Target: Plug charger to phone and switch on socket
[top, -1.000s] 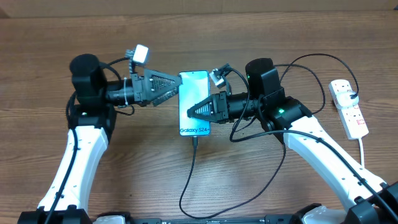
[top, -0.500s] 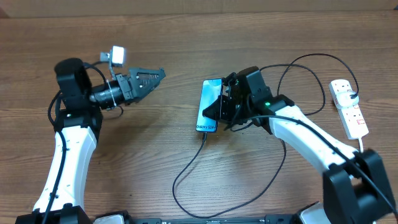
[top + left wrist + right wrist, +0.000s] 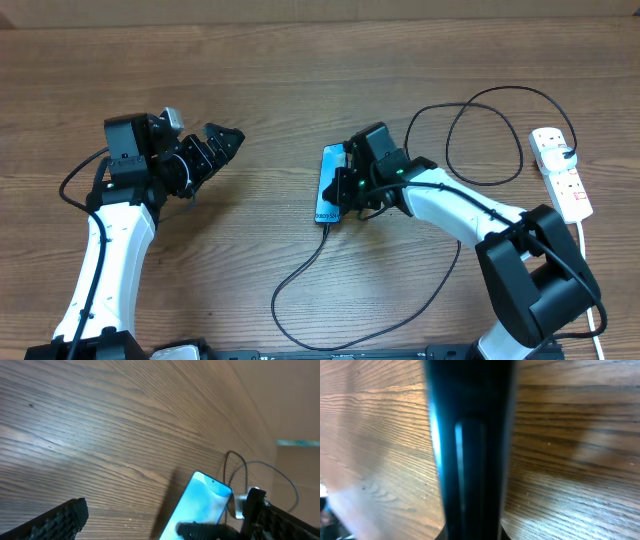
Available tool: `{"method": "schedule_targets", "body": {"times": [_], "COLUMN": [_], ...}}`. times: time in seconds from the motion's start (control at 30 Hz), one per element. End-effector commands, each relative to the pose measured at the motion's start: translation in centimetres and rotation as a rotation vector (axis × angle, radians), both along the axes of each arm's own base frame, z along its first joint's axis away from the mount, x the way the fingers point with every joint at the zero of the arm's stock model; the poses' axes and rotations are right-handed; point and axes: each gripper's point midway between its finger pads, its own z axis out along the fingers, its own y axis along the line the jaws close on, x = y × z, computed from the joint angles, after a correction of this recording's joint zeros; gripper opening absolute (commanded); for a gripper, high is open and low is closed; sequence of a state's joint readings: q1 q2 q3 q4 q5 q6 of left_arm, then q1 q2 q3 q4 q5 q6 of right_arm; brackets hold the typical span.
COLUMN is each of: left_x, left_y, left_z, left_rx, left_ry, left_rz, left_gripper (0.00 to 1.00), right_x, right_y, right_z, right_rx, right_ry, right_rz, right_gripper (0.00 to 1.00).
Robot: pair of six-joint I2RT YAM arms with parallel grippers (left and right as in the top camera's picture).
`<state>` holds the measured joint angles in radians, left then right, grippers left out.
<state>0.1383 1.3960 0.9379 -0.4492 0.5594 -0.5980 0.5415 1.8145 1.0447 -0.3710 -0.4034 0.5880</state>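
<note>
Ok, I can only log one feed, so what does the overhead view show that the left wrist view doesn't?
Only the overhead shows the socket, and the charger reaching the near short end of the phone. Only the left wrist view shows both fingers of the left hand close up, and a shadow beside the phone. Both show the phone, the right hand gripping it, part of the charger's loops and the table.
</note>
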Motion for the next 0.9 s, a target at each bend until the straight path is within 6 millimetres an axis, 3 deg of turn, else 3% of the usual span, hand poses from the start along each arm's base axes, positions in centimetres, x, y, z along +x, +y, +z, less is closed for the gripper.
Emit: {"method": "schedule_targets", "body": {"times": [0.0,0.33,0.87], "left_x": [0.3,0.3,0.3], "left_y": [1.1,1.1,1.1], "left_z": [0.2,0.2,0.2], "left_rx": [0.061,0.061,0.061], "left_ry": [-0.022,-0.022,-0.022], "left_rz": [0.022,0.022,0.022], "left_gripper": [1.00,1.00,1.00], "right_x": [0.1,-0.8,-0.9], "right_y": [0.5,1.7,0.3], "right_z": [0.0,-0.2,-1.0], "right_rx": [-0.047,-0.068,-0.143], "right_ry": [-0.060,-0.069,-0.053], "right_rz": [0.014,0.018,-0.020], "right_gripper": [0.04,0.04,0.04]}}
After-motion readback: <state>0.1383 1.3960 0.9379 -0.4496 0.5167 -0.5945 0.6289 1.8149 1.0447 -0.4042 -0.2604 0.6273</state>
